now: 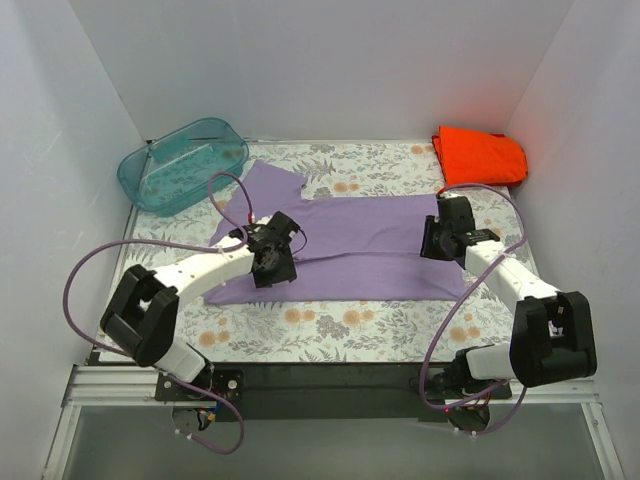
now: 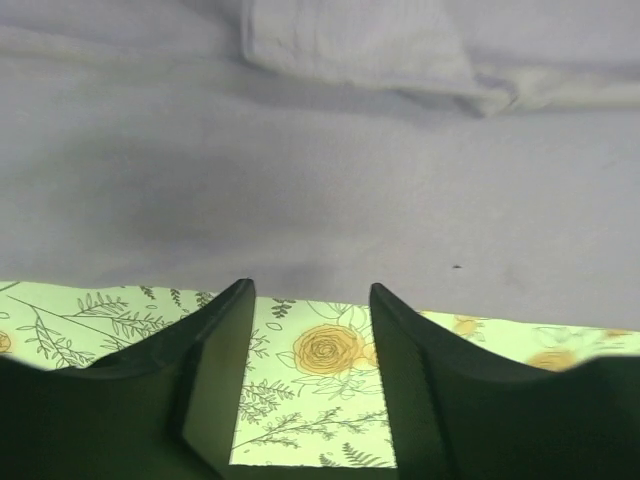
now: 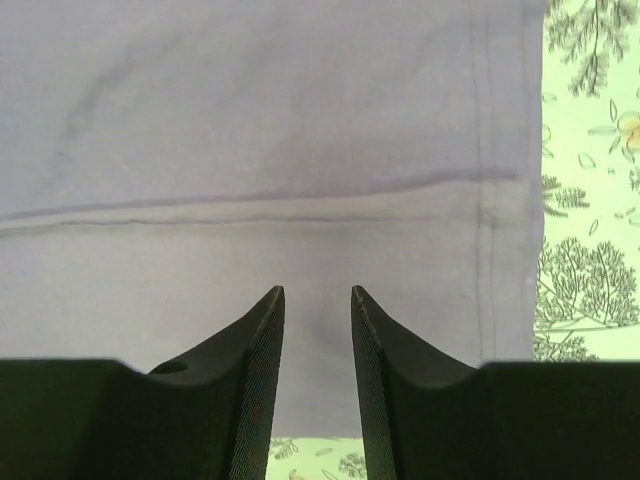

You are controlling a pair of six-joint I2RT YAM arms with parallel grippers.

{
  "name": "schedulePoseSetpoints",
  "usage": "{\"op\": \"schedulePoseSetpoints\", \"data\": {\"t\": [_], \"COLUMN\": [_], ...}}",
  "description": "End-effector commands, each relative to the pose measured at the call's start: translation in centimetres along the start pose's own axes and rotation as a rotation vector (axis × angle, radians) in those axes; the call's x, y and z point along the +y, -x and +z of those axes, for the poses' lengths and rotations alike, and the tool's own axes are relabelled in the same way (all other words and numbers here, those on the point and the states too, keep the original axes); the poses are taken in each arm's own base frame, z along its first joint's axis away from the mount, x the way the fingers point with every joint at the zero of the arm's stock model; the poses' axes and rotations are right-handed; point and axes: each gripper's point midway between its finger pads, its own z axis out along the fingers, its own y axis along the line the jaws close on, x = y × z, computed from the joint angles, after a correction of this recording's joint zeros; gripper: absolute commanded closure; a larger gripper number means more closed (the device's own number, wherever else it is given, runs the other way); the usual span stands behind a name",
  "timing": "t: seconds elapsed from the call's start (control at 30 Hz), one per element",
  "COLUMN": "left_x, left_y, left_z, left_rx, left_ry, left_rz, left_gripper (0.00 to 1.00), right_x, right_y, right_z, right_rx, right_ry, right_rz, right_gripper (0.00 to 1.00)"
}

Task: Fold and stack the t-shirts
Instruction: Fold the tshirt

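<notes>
The lavender-purple t-shirt [image 1: 360,245] lies spread across the middle of the table, with a sleeve sticking out at its back left. The orange-red t-shirt [image 1: 480,155] lies folded in the back right corner. My left gripper [image 1: 272,262] is over the shirt's left part. In the left wrist view [image 2: 308,290] it is open and empty, with floral cloth between the fingers and the shirt's edge [image 2: 320,180] just past the tips. My right gripper [image 1: 437,240] is at the shirt's right end. It is open and empty just above the cloth [image 3: 250,120] in the right wrist view [image 3: 318,292].
A translucent teal tub [image 1: 185,163] stands at the back left. The floral tablecloth [image 1: 330,330] covers the table. White walls close in the left, back and right sides. Purple cables loop beside both arms.
</notes>
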Motion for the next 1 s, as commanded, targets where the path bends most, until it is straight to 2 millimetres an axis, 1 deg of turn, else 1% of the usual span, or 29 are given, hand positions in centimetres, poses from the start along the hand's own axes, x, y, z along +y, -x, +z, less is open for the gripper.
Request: {"op": "schedulePoseSetpoints", "data": {"t": [0.0,0.07,0.1,0.17,0.2,0.23,0.27,0.37,0.43,0.47,0.5,0.57,0.6,0.67,0.7,0.77,0.8,0.83,0.9,0.93,0.97], "left_x": [1.5,1.7,2.3,2.3,2.3,1.7,1.4,0.3,0.2,-0.1,0.0,-0.3,-0.2,-0.3,-0.3,-0.3,-0.4,-0.4,-0.6,-0.7,-0.8], "left_y": [3.7,4.9,6.2,6.6,7.7,7.8,8.1,9.3,9.6,10.0,9.9,10.1,10.0,10.1,10.2,10.4,10.5,10.5,10.9,11.0,11.3], "left_z": [-2.2,-2.8,-2.6,-2.2,-2.0,-2.0,-1.6,-1.3,-0.2,-0.2,0.6,0.9,1.5,1.8,2.0,2.2,2.3,2.6,2.7,2.8,2.8], "left_rx": [-0.144,-0.174,-0.194,-0.177,-0.190,-0.173,-0.166,-0.172,-0.164,-0.167,-0.152,-0.142,-0.131,-0.128,-0.129,-0.132,-0.132,-0.127,-0.129,-0.129,-0.136], "left_ry": [-0.016,-0.053,-0.065,-0.110,-0.138,-0.173,-0.176,-0.197,-0.177,-0.176,-0.159,-0.153,-0.138,-0.128,-0.123,-0.116,-0.115,-0.109,-0.113,-0.111,-0.110], "left_rz": [-0.140,-0.191,-0.239,-0.272,-0.304,-0.308,-0.311,-0.317,-0.328,-0.332,-0.337,-0.340,-0.342,-0.344,-0.344,-0.340,-0.335,-0.327,-0.322,-0.318,-0.306], "left_gripper": [0.49,0.46,0.43,0.36,0.36,0.35,0.35,0.35,0.36,0.40,0.42,0.47,0.50,0.56,0.60,0.65,0.71,0.73,0.81,0.90,0.93], "right_x": [1.0,1.9,2.6,3.0,3.3,3.4,3.4,3.6,3.8,3.8,3.9,3.9,3.8,3.7,3.5,3.4,3.4,3.4,3.3,3.2,3.2], "right_y": [-0.8,-1.0,-1.4,-1.7,-1.9,-1.9,-1.8,-1.7,-1.8,-1.8,-1.9,-1.9,-2.1,-2.1,-2.2,-2.2,-2.3,-2.4,-2.4,-2.4,-2.4], "right_z": [-0.9,-1.4,-1.6,-1.8,-2.0,-2.1,-2.3,-2.7,-3.1,-3.3,-3.4,-3.7,-3.8,-3.9,-3.9,-4.0,-4.1,-4.1,-4.1,-4.2,-4.2], "right_rx": [0.017,0.030,0.047,0.058,0.065,0.066,0.061,0.056,0.053,0.054,0.053,0.045,0.048,0.040,0.040,0.034,0.037,0.038,0.040,0.037,0.037], "right_ry": [0.107,0.165,0.207,0.232,0.250,0.255,0.261,0.279,0.291,0.296,0.303,0.305,0.304,0.300,0.290,0.288,0.287,0.287,0.282,0.279,0.279], "right_rz": [0.054,0.051,0.053,0.057,0.056,0.053,0.048,0.031,0.023,0.022,0.021,0.019,0.016,0.011,0.010,0.007,0.007,0.004,0.002,0.001,0.000], "right_gripper": [0.60,0.58,0.53,0.50,0.47,0.45,0.44,0.44,0.44,0.44,0.44,0.44,0.44,0.44,0.44,0.44,0.44,0.44,0.44,0.44,0.44]}}
